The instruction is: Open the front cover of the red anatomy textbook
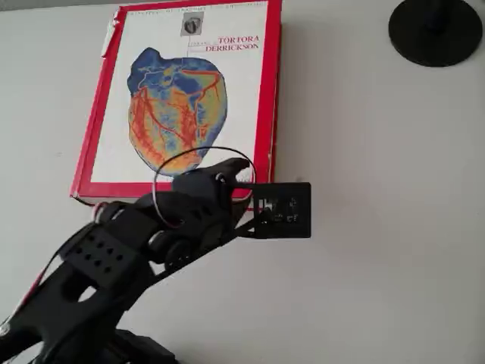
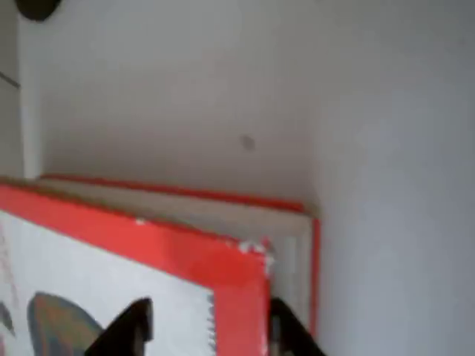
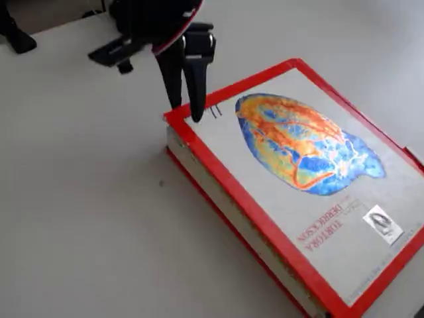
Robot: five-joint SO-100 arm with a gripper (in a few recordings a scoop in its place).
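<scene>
Black fingertips [image 2: 133,322] of the gripper [image 2: 211,330] sit lowest in the wrist view, one over the white face of the front cover [image 2: 111,274] and the other just past its red corner, beside the cream page block; the jaws stand narrowly apart with nothing between them but that corner edge, and I cannot tell whether they yet pinch it; in the fixed view the gripper [image 3: 187,99] points straight down with its tips at the cover's near corner, touching or just above the red border; the red anatomy textbook [image 1: 182,98] lies flat and closed on the table [image 1: 379,250], heart picture up, and the gripper [image 1: 227,182] hangs over the corner of it nearest the arm in the overhead view; the book looks thick and heavy, so it should stay put while only the cover moves; the cover is a stiff board that will swing as one piece about the spine rather than bend, and its glossy face will likely be slippery under a finger pressed from above; the best hold is the overhanging lip along the open edge, at or near this corner, where a finger can slip under the board above the pages; a round black base [image 1: 436,30] stands well apart from the book, beyond its far corner; no containers are present.
</scene>
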